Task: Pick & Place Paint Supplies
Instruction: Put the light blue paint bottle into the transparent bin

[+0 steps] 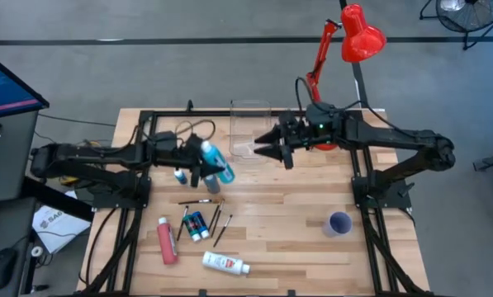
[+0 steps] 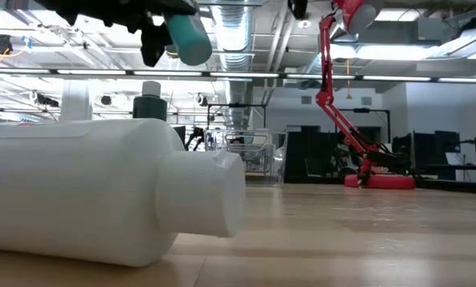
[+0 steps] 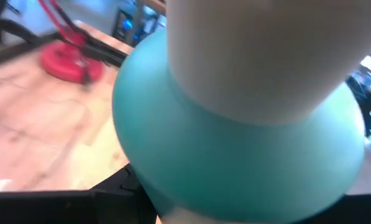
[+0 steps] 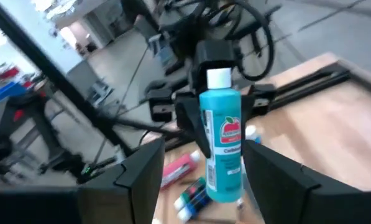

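My left gripper point(image 1: 206, 167) is shut on a light blue paint bottle point(image 1: 216, 163) with a white cap point(image 4: 219, 78), held above the table's middle left. My right gripper point(image 1: 261, 145) stands open and holds nothing. It is right of the bottle, pointing at it, over the right edge of the clear box point(image 1: 250, 126). Lying on the table are a pink-red bottle point(image 1: 167, 241), a white bottle point(image 1: 225, 263), small blue-green tubes point(image 1: 196, 224) and thin dark brushes point(image 1: 219, 221). A small bottle point(image 1: 178, 175) stands under the left arm. My left gripper pinches the light blue bottle's body point(image 4: 211, 121) between its two fingers point(image 4: 190, 124), one on each side, at about mid-height below the cap. The fingers come nearly level from the table's left and lie across the bottle. The bottle is lifted clear of the table.
A small purple cup point(image 1: 339, 223) stands at the near right. A red desk lamp point(image 1: 357, 37) rises at the far right, its base point(image 2: 381, 181) behind my right arm. Bare wood lies in the middle between the brushes and the cup.
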